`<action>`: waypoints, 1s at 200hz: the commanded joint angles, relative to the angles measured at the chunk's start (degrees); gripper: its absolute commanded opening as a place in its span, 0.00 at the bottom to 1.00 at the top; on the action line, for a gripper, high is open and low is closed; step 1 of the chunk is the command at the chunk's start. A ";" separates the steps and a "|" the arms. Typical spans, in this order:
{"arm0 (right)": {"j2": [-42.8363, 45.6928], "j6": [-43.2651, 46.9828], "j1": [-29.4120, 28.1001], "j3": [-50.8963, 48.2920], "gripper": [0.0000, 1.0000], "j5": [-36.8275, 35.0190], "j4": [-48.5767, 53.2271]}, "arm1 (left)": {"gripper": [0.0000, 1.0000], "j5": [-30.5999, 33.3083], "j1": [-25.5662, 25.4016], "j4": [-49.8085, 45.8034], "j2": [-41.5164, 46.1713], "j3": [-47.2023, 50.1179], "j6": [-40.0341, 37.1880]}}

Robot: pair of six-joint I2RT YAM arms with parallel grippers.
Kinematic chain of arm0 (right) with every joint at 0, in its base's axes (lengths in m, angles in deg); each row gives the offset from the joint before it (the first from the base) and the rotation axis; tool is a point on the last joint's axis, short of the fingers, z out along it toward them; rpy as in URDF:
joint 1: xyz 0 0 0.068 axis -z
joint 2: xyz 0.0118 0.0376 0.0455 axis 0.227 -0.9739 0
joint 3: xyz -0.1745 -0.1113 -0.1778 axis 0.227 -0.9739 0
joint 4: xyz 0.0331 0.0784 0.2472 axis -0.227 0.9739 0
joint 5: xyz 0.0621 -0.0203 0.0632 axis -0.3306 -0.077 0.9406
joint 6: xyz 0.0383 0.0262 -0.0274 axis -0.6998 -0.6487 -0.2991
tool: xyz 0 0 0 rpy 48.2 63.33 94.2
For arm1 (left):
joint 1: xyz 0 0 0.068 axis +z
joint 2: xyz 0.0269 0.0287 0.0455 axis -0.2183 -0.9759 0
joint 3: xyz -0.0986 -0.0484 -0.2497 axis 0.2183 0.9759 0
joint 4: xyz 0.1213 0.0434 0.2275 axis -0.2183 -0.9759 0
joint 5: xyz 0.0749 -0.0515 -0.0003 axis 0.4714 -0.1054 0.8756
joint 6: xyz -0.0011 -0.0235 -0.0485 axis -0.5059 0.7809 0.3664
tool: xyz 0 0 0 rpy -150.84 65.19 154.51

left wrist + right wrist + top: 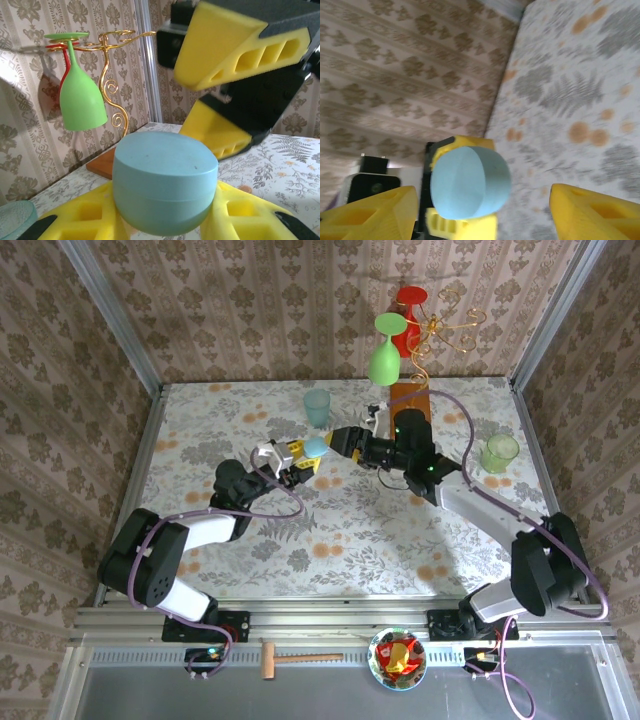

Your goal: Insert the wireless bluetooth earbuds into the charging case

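Pale blue round plastic case (316, 447) sits clamped between the yellow foam-like fingers of the left gripper (311, 456), raised above the floral-patterned table (350, 530), a little toward 11 o'clock of the table's middle. In the left wrist view the case (165, 185) has its lid down, a thin seam running round it, and a finger pressing on either side. The right gripper (335, 439) is at 2 o'clock of the case, just beside it, with its jaws spread and nothing between them. Its two yellow fingers (225, 45) are well apart in the left wrist view, and its own camera looks at the case (470, 182) end-on. A translucent teal plastic cup (317, 405) stands at 12 o'clock of the case. A translucent green plastic cup (498, 452) stands at 3 o'clock, near the table's edge. At 1 o'clock a green plastic wine glass (383, 355) hangs bowl-down from a gold wire rack (450, 330).
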 commanded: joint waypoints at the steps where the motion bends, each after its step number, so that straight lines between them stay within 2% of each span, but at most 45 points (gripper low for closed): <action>1: -3.52 -14.94 -0.24 -1.87 0.68 9.46 -18.50 | 0.23 0.34 -0.64 2.70 0.55 -2.08 1.55; 5: -4.16 -16.57 -0.24 -2.20 0.67 9.82 -20.61 | 0.23 1.98 -0.69 2.71 0.53 -2.16 1.60; 26: -6.87 -21.47 -0.24 -2.96 0.57 10.98 -27.87 | 0.23 2.13 -0.86 2.72 0.53 -2.17 1.58; 54: -7.58 -21.91 0.01 -3.23 0.34 10.50 -28.58 | 0.23 2.09 -0.86 2.64 0.52 -2.00 1.53; 78: -7.55 -22.06 0.27 -3.52 0.22 9.90 -28.61 | 0.23 2.12 -0.86 2.63 0.52 -1.67 1.27; 90: -7.53 -21.89 0.33 -3.51 0.18 9.86 -28.54 | 0.27 2.26 -0.86 2.63 0.44 -1.61 0.95; 122: -6.43 -19.16 1.19 -4.32 0.16 7.80 -26.10 | 0.62 3.22 -0.52 2.25 0.81 -0.28 -1.67; 137: -4.95 -15.44 2.14 -5.41 0.16 4.33 -20.85 | 0.73 4.04 -0.25 0.05 1.61 1.19 -4.81; 173: -3.14 -2.12 3.09 -6.24 0.17 -7.03 -0.96 | 0.85 7.78 -0.67 -18.66 6.47 2.37 -17.89; 200: -5.42 2.21 3.09 -7.84 0.17 -11.85 3.18 | 0.91 8.54 -1.34 -29.37 8.24 2.70 -23.72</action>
